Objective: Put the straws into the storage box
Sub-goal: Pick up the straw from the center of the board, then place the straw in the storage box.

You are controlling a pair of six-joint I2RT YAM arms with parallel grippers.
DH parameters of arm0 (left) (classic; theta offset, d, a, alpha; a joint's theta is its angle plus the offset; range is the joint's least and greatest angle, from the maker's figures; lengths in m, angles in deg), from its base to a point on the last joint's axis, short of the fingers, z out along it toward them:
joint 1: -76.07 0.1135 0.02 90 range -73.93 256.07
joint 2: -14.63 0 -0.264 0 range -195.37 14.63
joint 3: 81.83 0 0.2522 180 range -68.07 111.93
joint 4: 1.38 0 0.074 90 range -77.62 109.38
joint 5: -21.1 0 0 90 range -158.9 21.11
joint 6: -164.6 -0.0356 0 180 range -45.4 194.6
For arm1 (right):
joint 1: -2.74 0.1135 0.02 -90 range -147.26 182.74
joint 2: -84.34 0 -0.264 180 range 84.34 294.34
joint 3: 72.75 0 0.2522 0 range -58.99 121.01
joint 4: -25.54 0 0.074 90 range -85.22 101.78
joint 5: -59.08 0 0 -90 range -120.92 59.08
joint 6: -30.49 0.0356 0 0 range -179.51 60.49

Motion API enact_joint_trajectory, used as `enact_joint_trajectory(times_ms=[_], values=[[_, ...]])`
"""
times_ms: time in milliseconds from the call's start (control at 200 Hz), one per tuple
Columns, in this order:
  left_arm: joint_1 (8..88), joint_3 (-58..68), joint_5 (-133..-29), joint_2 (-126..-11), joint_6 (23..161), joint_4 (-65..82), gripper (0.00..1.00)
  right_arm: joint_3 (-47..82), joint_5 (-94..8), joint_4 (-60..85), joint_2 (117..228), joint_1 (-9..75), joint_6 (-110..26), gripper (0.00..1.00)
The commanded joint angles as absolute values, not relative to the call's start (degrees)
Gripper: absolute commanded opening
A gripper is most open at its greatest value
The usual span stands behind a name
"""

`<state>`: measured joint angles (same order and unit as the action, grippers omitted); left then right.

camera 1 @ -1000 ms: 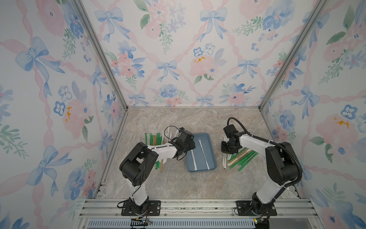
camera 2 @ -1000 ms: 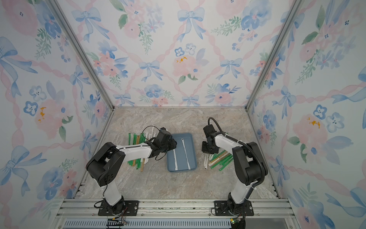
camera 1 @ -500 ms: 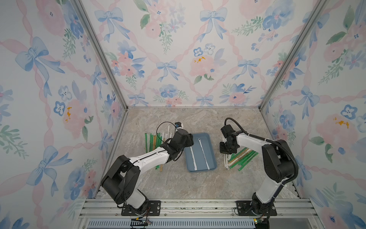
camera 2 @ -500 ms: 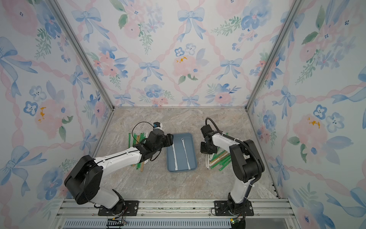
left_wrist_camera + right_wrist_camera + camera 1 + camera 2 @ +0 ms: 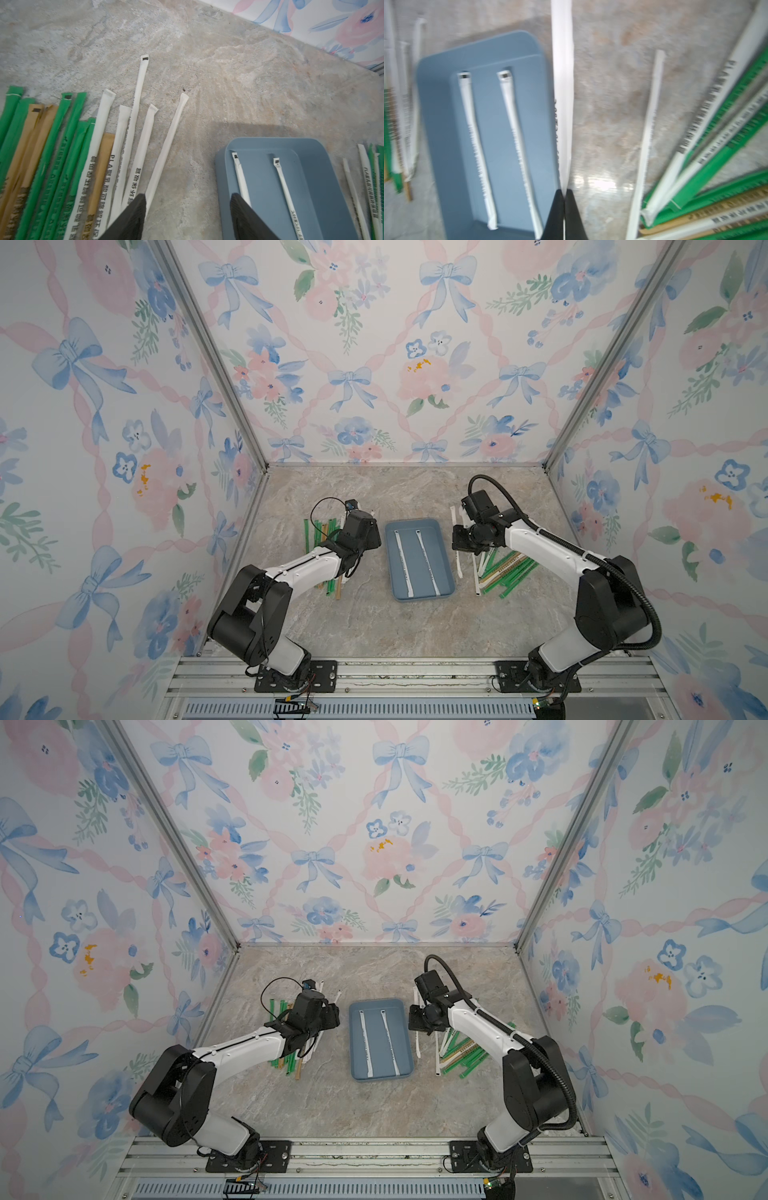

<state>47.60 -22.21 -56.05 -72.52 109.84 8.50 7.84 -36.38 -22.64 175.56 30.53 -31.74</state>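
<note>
Blue-grey storage box (image 5: 441, 572) mid tabletop (image 5: 374, 626), two white straws (image 5: 402, 564) lying inside. right gripper (image 5: 564, 193) pinched closed on a white wrapped straw (image 5: 562, 83) just beside the box's right rim. left gripper (image 5: 188, 195) spread wide, empty, at the box's left edge. Loose straw piles left (image 5: 62, 145) and right (image 5: 505, 572) of the box.
</note>
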Motion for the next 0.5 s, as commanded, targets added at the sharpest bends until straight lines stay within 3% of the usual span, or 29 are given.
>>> enact_joint_trajectory(times_ms=[0,350,495], values=[[47.99,-20.44,-56.73,-76.11,105.42,11.97,0.65,9.35,-41.29,-20.86,176.44,35.17,-28.36,0.0],[49.02,-19.12,-56.09,-82.17,103.69,12.12,0.58,10.26,-40.62,-17.96,185.13,39.29,-26.41,0.0],[49.09,-18.22,-55.39,-83.65,102.63,12.34,0.57,12.33,-40.31,-20.74,187.6,39.35,-28.36,0.1]])
